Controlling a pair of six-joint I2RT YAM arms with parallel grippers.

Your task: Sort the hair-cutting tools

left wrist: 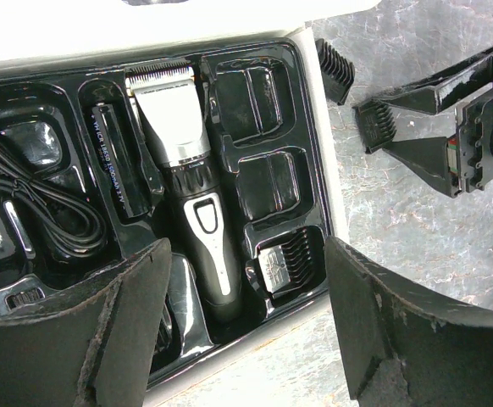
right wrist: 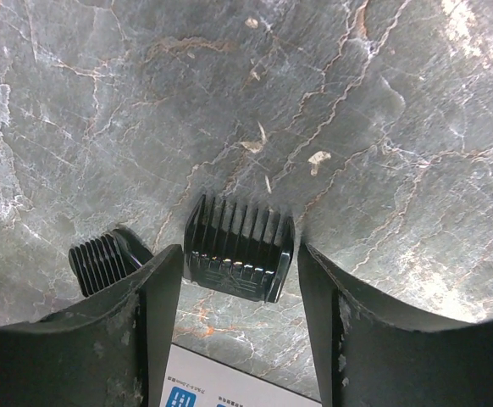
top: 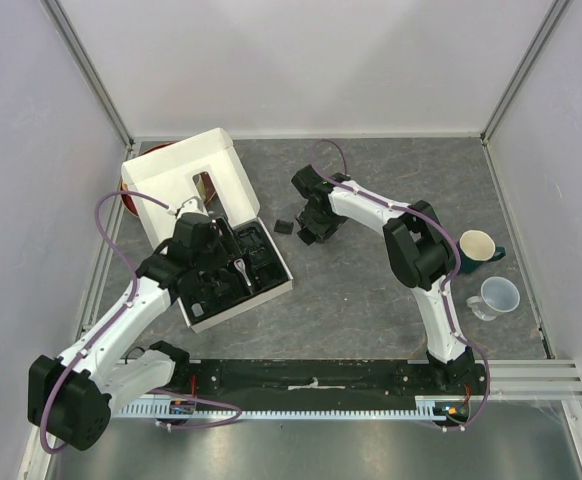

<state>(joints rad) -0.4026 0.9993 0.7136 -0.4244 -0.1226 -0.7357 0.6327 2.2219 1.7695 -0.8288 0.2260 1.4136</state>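
The black electric clipper (left wrist: 187, 195) with its silver blade head lies in the black tray (top: 271, 262) of the white box. A coiled black cord (left wrist: 35, 203) and one comb guard (left wrist: 285, 263) also sit in tray slots. My left gripper (left wrist: 246, 280) is open and empty, hovering over the tray's back part. My right gripper (right wrist: 240, 267) is open and low over the table, its fingers on either side of a black comb guard (right wrist: 240, 248). A second comb guard (right wrist: 102, 261) lies just outside its left finger (top: 283, 226). No brush is visible.
The box's white lid (top: 186, 180) stands open behind the tray, with a red bowl (top: 131, 200) beyond it. A cream mug (top: 479, 247) and a clear cup (top: 498, 295) stand at the right. A corner of the white box (right wrist: 229, 386) lies near the right gripper.
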